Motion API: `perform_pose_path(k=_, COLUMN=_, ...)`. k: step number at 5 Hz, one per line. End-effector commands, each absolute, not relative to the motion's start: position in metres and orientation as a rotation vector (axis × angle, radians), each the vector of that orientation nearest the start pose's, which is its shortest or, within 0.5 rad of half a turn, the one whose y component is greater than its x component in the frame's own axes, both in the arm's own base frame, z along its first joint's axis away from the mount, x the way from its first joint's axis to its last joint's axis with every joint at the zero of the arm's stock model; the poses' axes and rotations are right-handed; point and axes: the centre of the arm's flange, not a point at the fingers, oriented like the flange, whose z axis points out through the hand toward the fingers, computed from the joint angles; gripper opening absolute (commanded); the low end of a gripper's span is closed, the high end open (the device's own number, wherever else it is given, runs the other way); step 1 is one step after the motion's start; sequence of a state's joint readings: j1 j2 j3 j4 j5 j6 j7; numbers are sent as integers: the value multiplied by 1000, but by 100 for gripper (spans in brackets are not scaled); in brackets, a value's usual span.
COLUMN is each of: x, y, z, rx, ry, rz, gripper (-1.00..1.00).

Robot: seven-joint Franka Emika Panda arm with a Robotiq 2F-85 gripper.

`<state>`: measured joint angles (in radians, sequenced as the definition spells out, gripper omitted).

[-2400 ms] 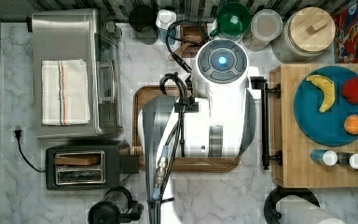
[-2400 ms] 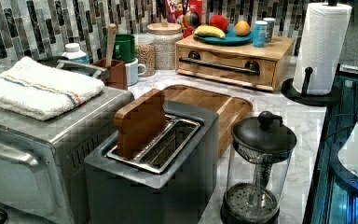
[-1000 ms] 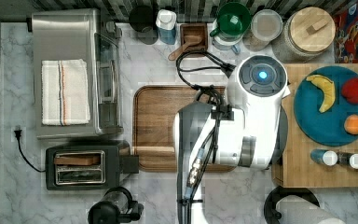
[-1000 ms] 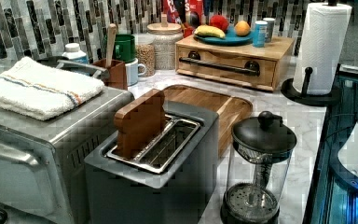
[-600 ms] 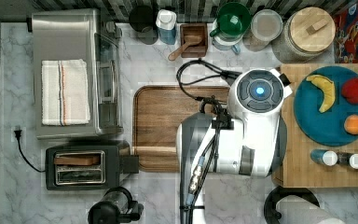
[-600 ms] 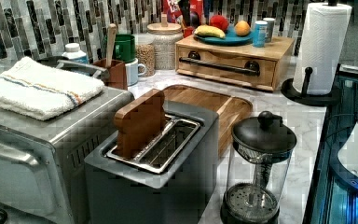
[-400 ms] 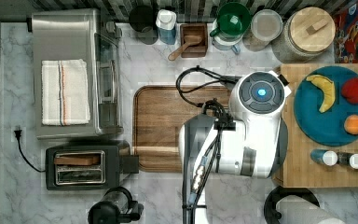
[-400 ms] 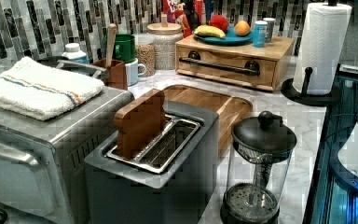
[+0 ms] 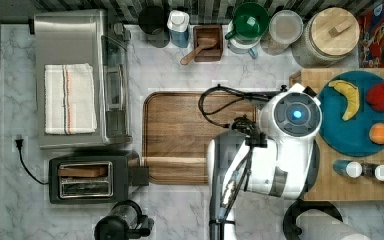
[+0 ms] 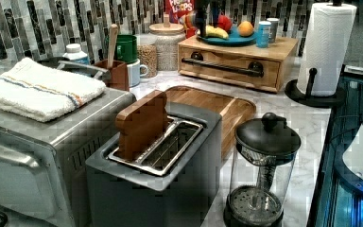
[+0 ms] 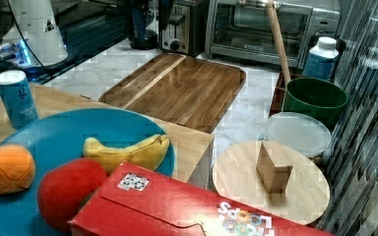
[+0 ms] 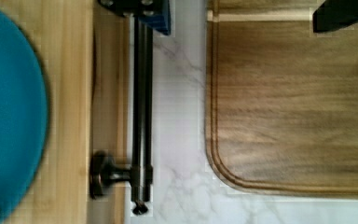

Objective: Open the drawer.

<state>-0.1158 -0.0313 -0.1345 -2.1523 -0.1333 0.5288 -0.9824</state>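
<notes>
The light wood drawer [image 10: 227,57] sits shut in its box [image 9: 350,172] under a blue plate of fruit. Its long black bar handle [image 10: 220,66] runs across the front. In the wrist view the handle [image 12: 141,116] lies along the drawer's front edge, with the marble counter beside it. My gripper [image 12: 244,16] hangs open above. One finger [image 12: 144,11] is right over the bar, and the other finger [image 12: 345,14] is over the brown tray. Nothing is held. In the top view my arm [image 9: 290,145] covers the handle.
A brown rounded wooden tray [image 9: 180,135] lies close beside the drawer front. A toaster [image 9: 87,177], a toaster oven [image 9: 75,75] and a French press [image 10: 262,170] stand beyond it. Jars and cups [image 9: 250,22] line the back wall. A paper towel roll [image 10: 328,42] stands by the drawer box.
My arm has swung from over the brown tray toward the top view's right and now hangs over the drawer's front edge. The drawer has stayed shut.
</notes>
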Motion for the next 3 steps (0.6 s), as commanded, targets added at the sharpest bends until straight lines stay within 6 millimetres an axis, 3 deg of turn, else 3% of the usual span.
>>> perform_pose_path(k=1, x=503, y=-152, z=394, rx=-3249, ry=-20, rz=60, gripper=100)
perform_pose_path(k=3, x=498, y=-172, z=356, rx=-3261, ry=-98, rz=7, gripper=100)
